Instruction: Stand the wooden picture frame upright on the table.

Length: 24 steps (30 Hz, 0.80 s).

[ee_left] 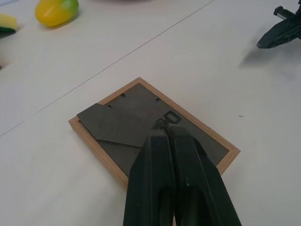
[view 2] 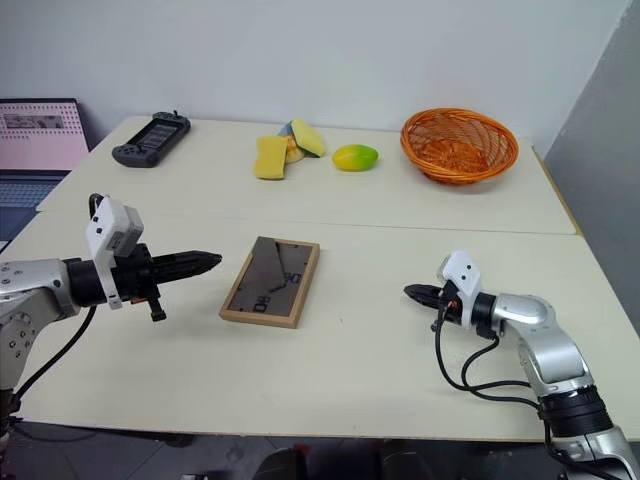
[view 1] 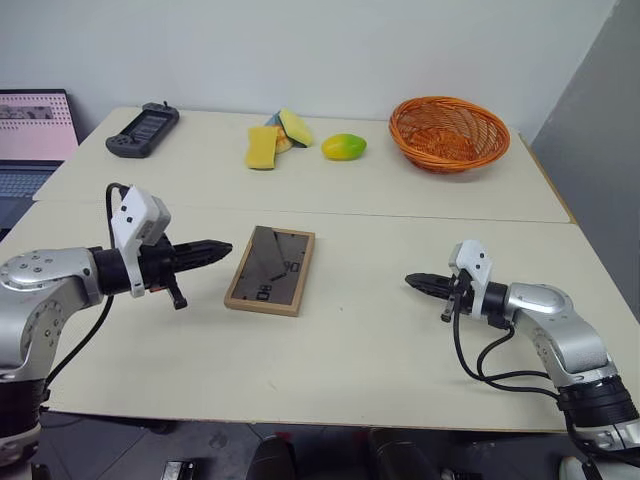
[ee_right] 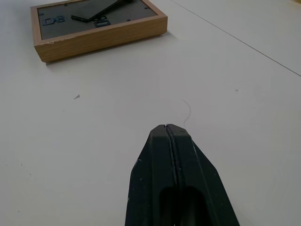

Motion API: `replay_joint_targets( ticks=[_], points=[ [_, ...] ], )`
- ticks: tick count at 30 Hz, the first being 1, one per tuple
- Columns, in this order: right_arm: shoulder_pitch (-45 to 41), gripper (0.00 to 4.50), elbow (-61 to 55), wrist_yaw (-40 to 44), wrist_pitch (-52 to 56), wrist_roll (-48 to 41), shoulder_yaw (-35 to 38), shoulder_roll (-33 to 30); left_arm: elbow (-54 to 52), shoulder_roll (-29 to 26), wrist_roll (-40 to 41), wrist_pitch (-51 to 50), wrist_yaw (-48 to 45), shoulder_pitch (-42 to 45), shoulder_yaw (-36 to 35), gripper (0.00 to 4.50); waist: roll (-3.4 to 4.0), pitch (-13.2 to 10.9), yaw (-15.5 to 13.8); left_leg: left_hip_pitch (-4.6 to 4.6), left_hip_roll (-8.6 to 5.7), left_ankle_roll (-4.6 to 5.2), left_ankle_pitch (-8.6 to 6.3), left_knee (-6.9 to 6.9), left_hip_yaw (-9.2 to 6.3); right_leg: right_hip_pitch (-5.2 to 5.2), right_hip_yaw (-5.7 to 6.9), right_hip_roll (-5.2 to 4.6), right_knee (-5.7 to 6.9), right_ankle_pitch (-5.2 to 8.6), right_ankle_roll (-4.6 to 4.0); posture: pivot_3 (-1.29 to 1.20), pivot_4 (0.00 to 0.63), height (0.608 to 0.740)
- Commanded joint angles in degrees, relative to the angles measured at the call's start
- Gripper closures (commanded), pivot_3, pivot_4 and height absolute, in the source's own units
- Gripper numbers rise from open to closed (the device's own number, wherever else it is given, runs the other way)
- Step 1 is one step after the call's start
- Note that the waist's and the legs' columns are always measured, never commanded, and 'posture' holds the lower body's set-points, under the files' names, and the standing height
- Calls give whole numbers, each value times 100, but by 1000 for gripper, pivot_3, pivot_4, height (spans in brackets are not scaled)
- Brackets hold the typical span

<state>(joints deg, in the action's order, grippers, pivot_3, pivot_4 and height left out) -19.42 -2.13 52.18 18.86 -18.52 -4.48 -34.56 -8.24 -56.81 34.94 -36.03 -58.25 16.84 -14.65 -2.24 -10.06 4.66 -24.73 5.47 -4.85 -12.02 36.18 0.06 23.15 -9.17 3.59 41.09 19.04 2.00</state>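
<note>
The wooden picture frame [view 1: 270, 270] lies flat, back side up, on the near section of the table [view 1: 350, 350]; its dark back with the easel stand folded down shows in the left wrist view [ee_left: 141, 127]. My left gripper [view 1: 228, 245] hovers just left of the frame, shut and empty, pointing at it. My right gripper [view 1: 410, 280] is shut and empty, well to the right of the frame and pointing toward it. The frame's edge [ee_right: 99, 40] lies some way ahead of the right gripper [ee_right: 167, 127].
On the far table section sit an orange wicker basket [view 1: 449, 132], a mango [view 1: 343, 147], yellow sponges [view 1: 272, 140] and a black handheld device [view 1: 143, 130]. A laptop [view 1: 35, 140] stands off the left edge. A seam [view 1: 400, 215] joins the two sections.
</note>
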Motion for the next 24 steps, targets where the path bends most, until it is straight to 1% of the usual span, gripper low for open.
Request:
replay_joint_targets(
  ticks=[1,3,21,24],
  points=[
    [-69,4500,-211,-47,-74,-65,167,53,-24,-10,-45,39,23,128,-75,4481,0,0,0,0,0,0,0,0,0,0,0,0,0,0,0,0,150,740],
    [-93,4500,-214,-41,-58,-71,173,57,-56,23,58,-39,29,130,-122,4481,0,0,-2,0,0,0,0,0,-3,0,4,0,2,0,0,0,150,740],
    [-234,4500,-138,-67,-23,-50,143,140,-9,99,-147,51,175,66,-168,4481,0,0,-4,0,0,-1,1,3,-10,-4,11,0,4,0,0,0,150,740],
    [-208,4500,-184,-109,8,-68,161,158,100,148,-257,94,335,31,-204,4481,0,0,-4,0,0,-2,1,3,-10,-4,11,0,5,0,0,0,150,740]
  ],
)
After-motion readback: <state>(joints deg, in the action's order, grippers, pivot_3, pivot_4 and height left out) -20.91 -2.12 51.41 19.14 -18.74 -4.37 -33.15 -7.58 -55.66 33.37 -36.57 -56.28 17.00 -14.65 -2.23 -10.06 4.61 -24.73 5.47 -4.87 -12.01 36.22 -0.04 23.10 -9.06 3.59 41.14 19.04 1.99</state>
